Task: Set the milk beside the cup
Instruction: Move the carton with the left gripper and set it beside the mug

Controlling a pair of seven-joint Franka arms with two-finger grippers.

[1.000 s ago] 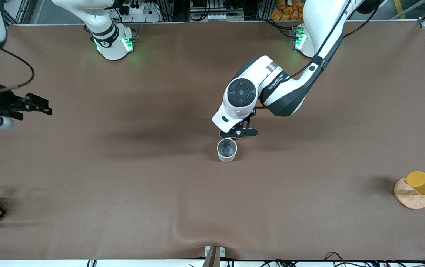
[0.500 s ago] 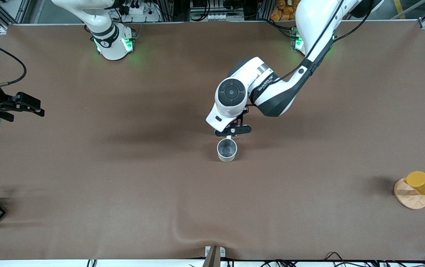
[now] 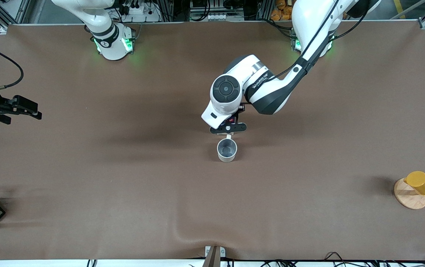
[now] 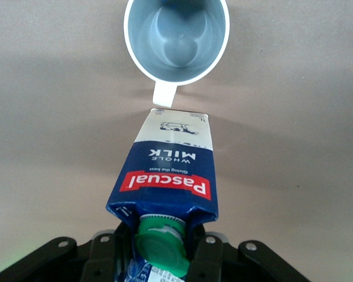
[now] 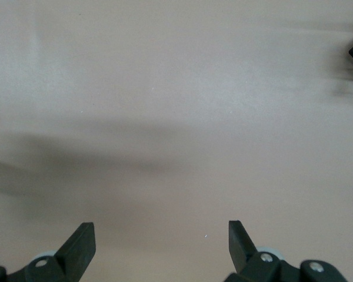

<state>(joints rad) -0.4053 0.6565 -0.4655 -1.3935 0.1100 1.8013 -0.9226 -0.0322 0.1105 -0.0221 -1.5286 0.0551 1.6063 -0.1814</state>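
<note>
Left wrist view: milk [image 4: 167, 176] clamped in left tool [image 4: 165, 252], beside cup [image 4: 176, 38] handle.

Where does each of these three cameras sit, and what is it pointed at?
Front view: high above the table, facing both arm bases; shows the left gripper, the right gripper and the cup.
Left wrist view: on the left arm, looking down past its fingers at the milk they grip and the cup.
Right wrist view: on the waiting right arm, showing open fingers over bare table.
Shared: front and left wrist views show the cup.
</note>
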